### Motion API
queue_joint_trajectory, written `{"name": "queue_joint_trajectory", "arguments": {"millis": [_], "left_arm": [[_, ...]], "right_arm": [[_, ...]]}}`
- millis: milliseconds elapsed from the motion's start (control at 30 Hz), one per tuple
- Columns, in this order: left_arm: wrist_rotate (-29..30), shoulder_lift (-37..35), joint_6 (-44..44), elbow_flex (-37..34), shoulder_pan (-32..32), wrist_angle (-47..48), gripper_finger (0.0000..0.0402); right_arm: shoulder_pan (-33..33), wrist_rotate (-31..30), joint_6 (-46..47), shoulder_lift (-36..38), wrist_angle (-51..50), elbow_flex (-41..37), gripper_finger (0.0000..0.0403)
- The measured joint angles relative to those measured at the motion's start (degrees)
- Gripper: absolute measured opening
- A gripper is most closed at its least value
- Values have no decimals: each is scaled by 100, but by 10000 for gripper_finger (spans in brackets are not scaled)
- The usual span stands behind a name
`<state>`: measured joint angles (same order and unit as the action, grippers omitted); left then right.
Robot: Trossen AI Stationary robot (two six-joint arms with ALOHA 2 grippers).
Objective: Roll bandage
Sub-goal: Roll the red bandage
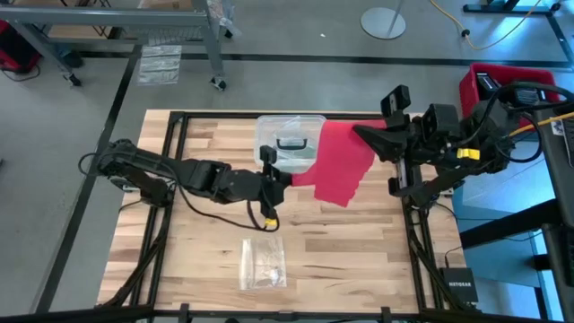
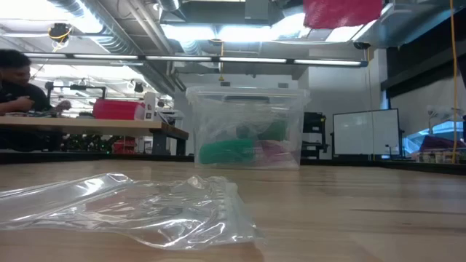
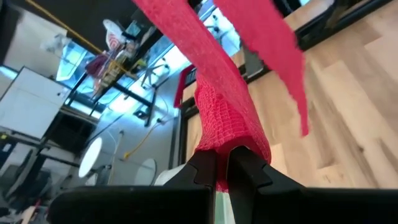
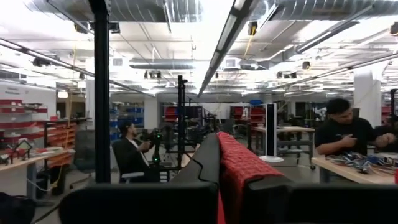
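Premises: an industrial robotics lab or workshop. Exposed silver ceiling ducts (image 4: 186, 9) and long fluorescent strip lights (image 4: 227, 31) run overhead. Workbenches stand in rows; a seated person in dark clothing (image 4: 132, 158) and another person at a cable-strewn bench (image 4: 344, 134) are present. A white whiteboard (image 2: 366, 131) stands behind the pale wooden table (image 1: 341, 242).

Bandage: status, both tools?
Left tool shut on bandage. Right tool shut on its other end, strip held above the table. Clear box sits under the span.
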<state>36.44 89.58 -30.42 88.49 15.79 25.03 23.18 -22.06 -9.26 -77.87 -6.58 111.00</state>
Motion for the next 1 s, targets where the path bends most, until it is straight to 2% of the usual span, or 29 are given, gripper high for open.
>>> {"name": "queue_joint_trajectory", "arguments": {"millis": [333, 533, 667, 833, 1000], "left_arm": [[12, 44, -152, 4, -44, -152, 11], [16, 42, -199, 9, -41, -209, 11], [-183, 42, -277, 11, -39, -257, 11], [-254, 37, -274, 11, -25, -258, 11], [-668, 43, -264, 7, 69, -434, 11]], "right_arm": [[0, 73, 152, 55, 217, 0, 3], [2, 367, 153, 68, 396, -2, 3], [-5, 453, 151, 68, 689, -13, 3], [-379, 732, 122, 72, 780, -13, 3], [-993, 699, -147, 75, 609, -13, 3]]}}
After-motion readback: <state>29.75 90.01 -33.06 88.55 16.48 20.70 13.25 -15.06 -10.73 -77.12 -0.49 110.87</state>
